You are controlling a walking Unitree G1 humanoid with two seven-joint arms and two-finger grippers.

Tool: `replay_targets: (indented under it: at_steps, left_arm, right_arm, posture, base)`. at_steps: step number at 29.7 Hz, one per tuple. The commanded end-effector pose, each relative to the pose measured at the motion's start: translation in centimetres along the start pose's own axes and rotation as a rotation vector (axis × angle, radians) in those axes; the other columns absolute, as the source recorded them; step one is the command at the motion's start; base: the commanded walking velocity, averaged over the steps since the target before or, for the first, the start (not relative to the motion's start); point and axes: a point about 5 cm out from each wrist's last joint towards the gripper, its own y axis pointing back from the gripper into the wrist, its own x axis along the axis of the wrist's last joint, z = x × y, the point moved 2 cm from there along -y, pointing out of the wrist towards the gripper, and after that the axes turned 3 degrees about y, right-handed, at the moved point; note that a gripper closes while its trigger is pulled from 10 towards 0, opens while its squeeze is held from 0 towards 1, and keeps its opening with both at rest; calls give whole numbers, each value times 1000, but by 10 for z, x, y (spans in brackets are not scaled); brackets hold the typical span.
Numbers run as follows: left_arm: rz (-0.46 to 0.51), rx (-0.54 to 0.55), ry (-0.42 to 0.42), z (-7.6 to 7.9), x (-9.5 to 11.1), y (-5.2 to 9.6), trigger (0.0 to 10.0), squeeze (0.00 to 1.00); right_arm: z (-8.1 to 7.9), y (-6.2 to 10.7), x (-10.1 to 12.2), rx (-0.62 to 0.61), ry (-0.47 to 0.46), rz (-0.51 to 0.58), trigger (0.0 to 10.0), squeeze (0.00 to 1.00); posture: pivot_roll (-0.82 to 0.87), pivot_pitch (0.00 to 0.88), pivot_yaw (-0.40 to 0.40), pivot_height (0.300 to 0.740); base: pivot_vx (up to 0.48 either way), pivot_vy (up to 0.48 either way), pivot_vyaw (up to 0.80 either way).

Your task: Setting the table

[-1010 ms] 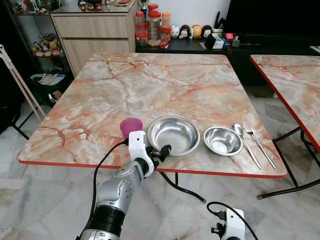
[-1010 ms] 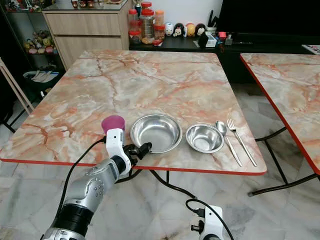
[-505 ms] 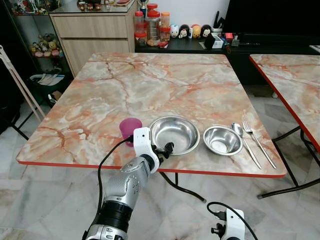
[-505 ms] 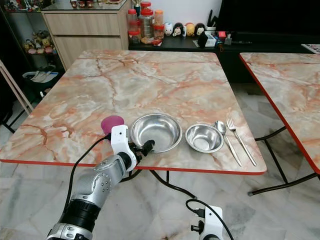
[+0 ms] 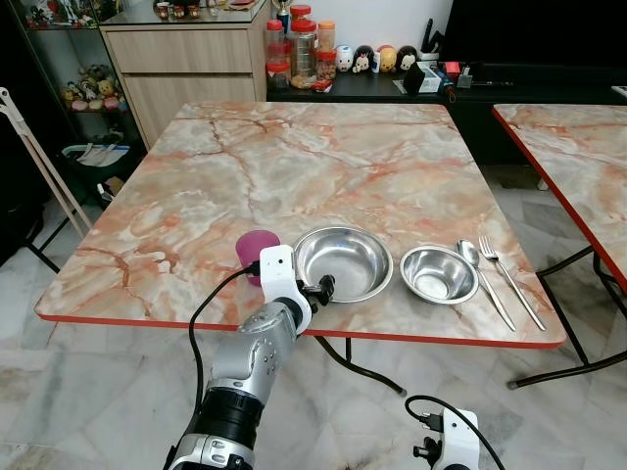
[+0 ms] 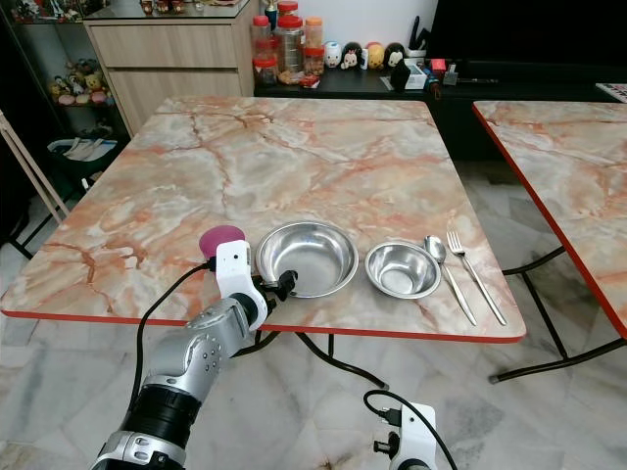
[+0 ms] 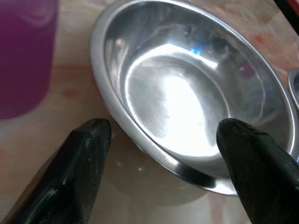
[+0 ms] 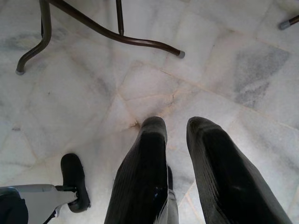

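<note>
A pink cup [image 5: 259, 249] stood near the front edge of the marble desk [image 5: 294, 157], toward its left half, and the white wrist housing of the left arm hid its lower part in the head views. In the left wrist view the cup [image 7: 25, 56] was cut off, so its rim could not be seen. Just beside the cup sat a large steel bowl [image 5: 343, 262], its near left rim partly covered by the left tool [image 5: 321, 290]. That tool hovered at the bowl's near rim with its fingers [image 7: 86, 163] spread wide, one outside the rim on the cup side and the other over the bowl's inside; whether either touched the metal was hard to make out. It was grasping nothing.

Right of the large bowl, close by but apart from it, stood a small steel bowl [image 5: 438, 274]. Further right, near the desk's front right corner, a spoon [image 5: 482, 276] and a fork [image 5: 508, 279] lay side by side, handles pointing toward the front edge.

A second marble desk [image 5: 578, 157] was cut off at the right of the view. The right tool [image 8: 180, 140] hung low over the tiled floor [image 8: 219, 60], its two fingers close together with a narrow gap between them and nothing held. Jars [image 5: 299, 44] and small figures stood on the cabinet beyond the far edge.
</note>
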Motion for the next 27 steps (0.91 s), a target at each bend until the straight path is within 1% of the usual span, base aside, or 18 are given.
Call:
replay_targets:
  at_steps: [1, 3, 4, 5, 6, 12, 27]
  left_arm:
    - [-8, 3, -27, 5, 1, -2, 10000, 0]
    - [-11, 2, -38, 6, 0, -2, 9843, 0]
    - [-16, -1, -48, 7, -1, -2, 4314, 0]
    - [-19, -3, -44, 8, -2, -2, 1412, 0]
    - [-19, -4, -45, 8, -2, -2, 0, 0]
    - [-23, -11, -57, 9, -3, -2, 0, 0]
    - [-34, 20, -79, 3, -6, -1, 0, 0]
  right_arm:
    - [-1, 0, 0, -5, -12, -4, 10000, 0]
    - [-1, 0, 0, -5, -12, -4, 10000, 0]
    - [-1, 0, 0, -5, -14, -3, 10000, 0]
    - [-1, 0, 0, -5, -15, -4, 10000, 0]
    - [-1, 0, 0, -5, -15, -4, 10000, 0]
    - [-1, 0, -1, -5, -17, -6, 10000, 0]
    - [-3, 0, -1, 0, -13, -11, 10000, 0]
  posture:
    - [27, 0, 10, 740]
    - [26, 0, 10, 740]
    - [25, 0, 11, 740]
    - [24, 0, 11, 740]
    - [24, 0, 11, 740]
    - [27, 0, 11, 740]
    - [32, 0, 10, 740]
  base:
    - [0, 0, 0]
    - [0, 0, 0]
    - [0, 0, 0]
    - [0, 0, 0]
    - [0, 0, 0]
    - [0, 0, 0]
    - [0, 0, 0]
